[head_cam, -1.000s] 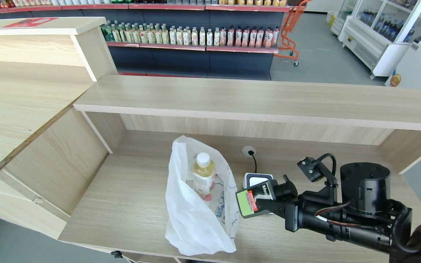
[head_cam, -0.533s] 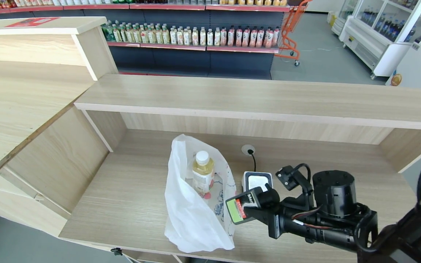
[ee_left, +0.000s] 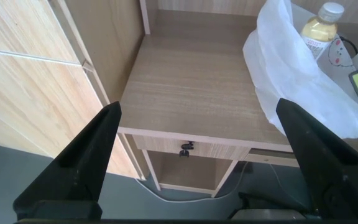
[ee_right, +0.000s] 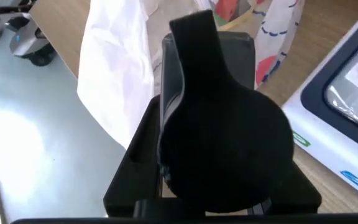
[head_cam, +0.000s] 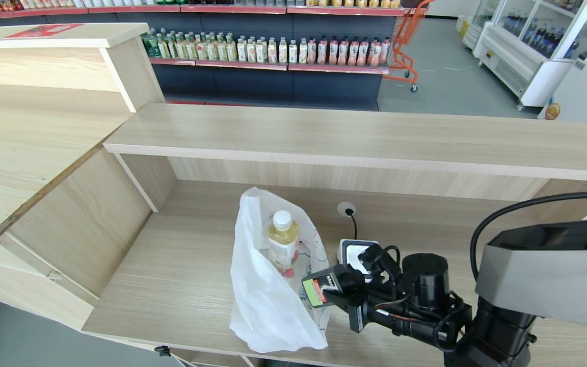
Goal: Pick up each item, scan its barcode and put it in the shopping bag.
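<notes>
Probably light and stiff, the small dark box (head_cam: 318,293) suits a firm pinch across its flat faces. It sits at lower centre of the head view, clamped by the right gripper (head_cam: 330,288) at the white shopping bag's (head_cam: 268,311) rim, beside a drink bottle (head_cam: 283,243). The left gripper (ee_left: 197,115) is spread wide and holds nothing.

White shopping bag (head_cam: 263,306) with blue-red print; yellowish bottle (head_cam: 283,240), white cap; black box (head_cam: 320,291), green-red label

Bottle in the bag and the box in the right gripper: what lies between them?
Only the shopping bag's printed side wall separates the bottle from the box held by the right gripper. The head view shows it.
</notes>
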Robot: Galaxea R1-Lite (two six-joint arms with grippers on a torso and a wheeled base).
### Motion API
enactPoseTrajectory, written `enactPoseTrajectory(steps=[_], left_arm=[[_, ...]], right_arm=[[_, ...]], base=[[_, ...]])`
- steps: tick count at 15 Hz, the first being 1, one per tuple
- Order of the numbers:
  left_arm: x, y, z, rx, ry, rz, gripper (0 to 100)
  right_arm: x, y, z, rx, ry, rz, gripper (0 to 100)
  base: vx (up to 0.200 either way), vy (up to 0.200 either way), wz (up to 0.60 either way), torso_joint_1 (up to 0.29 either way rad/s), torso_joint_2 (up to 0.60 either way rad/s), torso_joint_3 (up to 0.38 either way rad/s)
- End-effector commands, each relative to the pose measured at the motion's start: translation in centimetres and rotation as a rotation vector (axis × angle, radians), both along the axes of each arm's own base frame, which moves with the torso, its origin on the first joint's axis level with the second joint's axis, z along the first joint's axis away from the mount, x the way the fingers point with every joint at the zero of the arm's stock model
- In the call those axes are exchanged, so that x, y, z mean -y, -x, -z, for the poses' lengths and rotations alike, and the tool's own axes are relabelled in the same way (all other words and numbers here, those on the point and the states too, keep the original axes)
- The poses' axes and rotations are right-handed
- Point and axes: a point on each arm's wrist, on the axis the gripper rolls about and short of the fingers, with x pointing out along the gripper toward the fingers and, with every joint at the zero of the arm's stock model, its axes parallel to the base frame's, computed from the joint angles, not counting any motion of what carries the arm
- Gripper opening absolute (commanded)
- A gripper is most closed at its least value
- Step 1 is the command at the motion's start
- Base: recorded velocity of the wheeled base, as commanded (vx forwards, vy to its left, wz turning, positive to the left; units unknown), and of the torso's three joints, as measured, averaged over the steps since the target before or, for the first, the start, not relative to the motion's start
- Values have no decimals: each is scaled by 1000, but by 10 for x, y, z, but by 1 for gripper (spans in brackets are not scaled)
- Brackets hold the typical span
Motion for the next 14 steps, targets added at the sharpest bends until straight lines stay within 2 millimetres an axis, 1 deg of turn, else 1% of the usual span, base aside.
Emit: enactPoseTrajectory(steps=[1, 2, 4, 7, 10, 11, 13, 14], left_arm=[[0, 0, 0, -2, 0, -1, 100], [0, 0, 0, -2, 0, -1, 100], [0, 0, 0, -2, 0, -1, 100], [0, 0, 0, -2, 0, -1, 100], [0, 0, 0, -2, 0, -1, 100], [0, 0, 0, -2, 0, -1, 100], [0, 0, 0, -2, 0, -1, 100], [0, 0, 0, -2, 0, 1, 100]], right_arm=[[-20, -10, 22, 3, 18, -33, 0], [-22, -12, 24, 11, 19, -37, 0], [-36, -17, 29, 33, 16, -63, 0], [-39, -20, 45, 108, 110, -106, 0], [-41, -23, 50, 186, 172, -140, 0], [-42, -24, 49, 194, 170, -145, 100], [-44, -24, 45, 174, 125, -171, 100], [-45, -24, 36, 128, 59, -161, 100]], base=[[0, 0, 0, 0, 0, 0], [0, 0, 0, 0, 0, 0], [0, 0, 0, 0, 0, 0], [0, 0, 0, 0, 0, 0], [0, 0, 0, 0, 0, 0], [0, 0, 0, 0, 0, 0], [0, 0, 0, 0, 0, 0], [0, 0, 0, 0, 0, 0]])
